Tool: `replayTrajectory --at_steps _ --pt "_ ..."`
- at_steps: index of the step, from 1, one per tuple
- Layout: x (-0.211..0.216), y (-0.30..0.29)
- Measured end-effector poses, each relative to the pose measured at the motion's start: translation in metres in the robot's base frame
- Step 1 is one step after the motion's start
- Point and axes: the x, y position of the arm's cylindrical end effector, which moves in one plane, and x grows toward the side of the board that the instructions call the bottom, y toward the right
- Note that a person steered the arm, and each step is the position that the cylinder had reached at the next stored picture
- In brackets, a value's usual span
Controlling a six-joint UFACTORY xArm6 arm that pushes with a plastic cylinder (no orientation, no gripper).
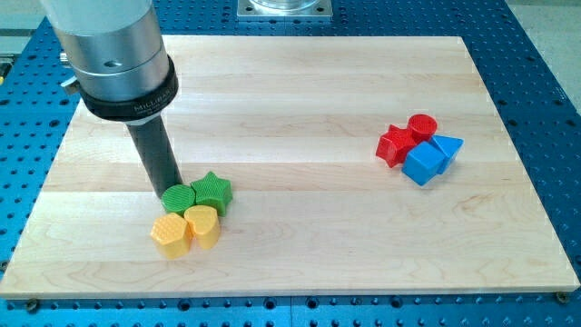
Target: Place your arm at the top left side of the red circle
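Note:
The red circle (422,126) sits at the view's right, touching a red star-shaped block (394,145), a blue cube (423,164) and a blue triangle (447,147). My tip (167,189) is far off at the view's left, resting against the upper left side of a green circle (180,197). Beside that are a green star (211,191), a yellow heart (202,224) and an orange-yellow hexagon (170,234), all bunched together.
The wooden board (290,91) lies on a blue perforated table (545,54). The arm's grey cylinder (113,54) hangs over the board's top left corner. A metal mount (285,8) sits at the view's top centre.

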Motion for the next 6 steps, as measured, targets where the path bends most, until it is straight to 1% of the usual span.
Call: replayTrajectory --at_steps 2,3,4,5,6 --pt "0.002 0.000" --pt "-0.073 -0.008" --pt "-0.138 -0.002" --pt "-0.161 0.104" --pt "-0.160 0.191"
